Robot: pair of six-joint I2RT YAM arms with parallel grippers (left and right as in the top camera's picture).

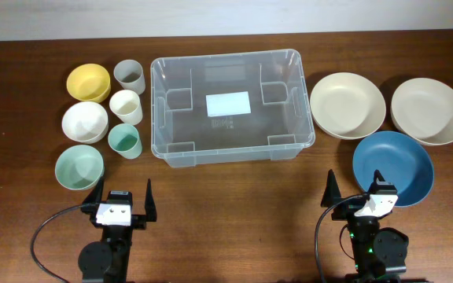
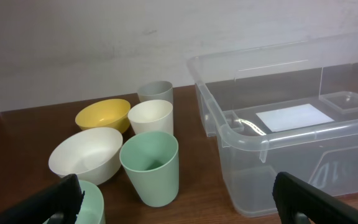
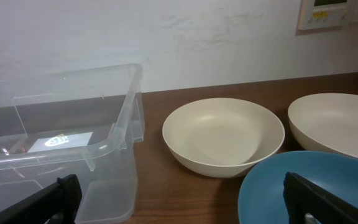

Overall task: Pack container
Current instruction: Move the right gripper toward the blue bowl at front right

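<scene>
The container (image 1: pixel 234 134), a large clear tub with a white label on its base, stands empty at the table's middle; it also shows in the left wrist view (image 2: pixel 253 143) and the right wrist view (image 3: pixel 104 149). My left gripper (image 1: pixel 124 182) hovers open near the front edge, left of the tub, facing a green cup (image 2: pixel 150 167) and a pale green bowl (image 1: pixel 79 167). My right gripper (image 1: pixel 355 179) is open too, its right finger over the rim of a blue bowl (image 1: pixel 392 167). Neither holds anything.
Left of the tub stand a yellow bowl (image 1: pixel 88 82), a white bowl (image 1: pixel 85 122), a grey cup (image 1: pixel 130 75) and a cream cup (image 1: pixel 126 107). Two cream bowls (image 1: pixel 347 104) (image 1: pixel 429 111) sit to its right. A wall backs the table.
</scene>
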